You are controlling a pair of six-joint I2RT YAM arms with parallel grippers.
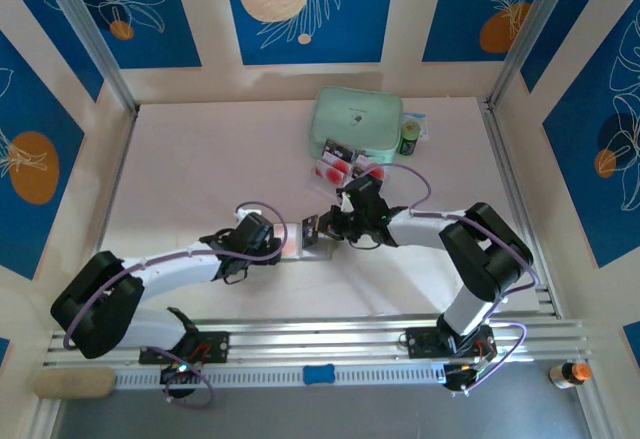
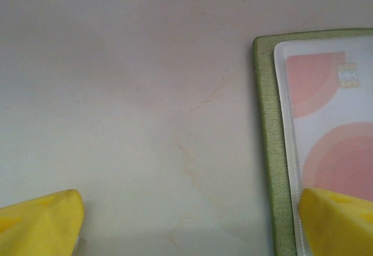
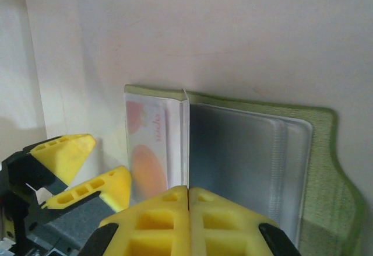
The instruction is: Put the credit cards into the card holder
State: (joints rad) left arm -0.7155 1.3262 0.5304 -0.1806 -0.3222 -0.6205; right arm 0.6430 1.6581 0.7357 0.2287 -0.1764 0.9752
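Pale worktop (image 1: 200, 159), blue-patterned walls (image 1: 150, 9) behind. Your left fingers (image 2: 186, 227) stand spread wide, one tip over bare worktop, the other at the edge of the card holder (image 2: 271, 151), which lies open between both sets of fingers. One credit card (image 2: 332, 122) sits inside its clear pocket. Your right fingers (image 3: 187, 209) are pressed together at the holder's centre fold.

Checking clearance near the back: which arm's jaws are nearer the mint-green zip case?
Right. Its jaws, shut on a dark credit card, sit in front of the mint-green zip case; the left arm has open jaws straddling the holder's left edge, farther off.
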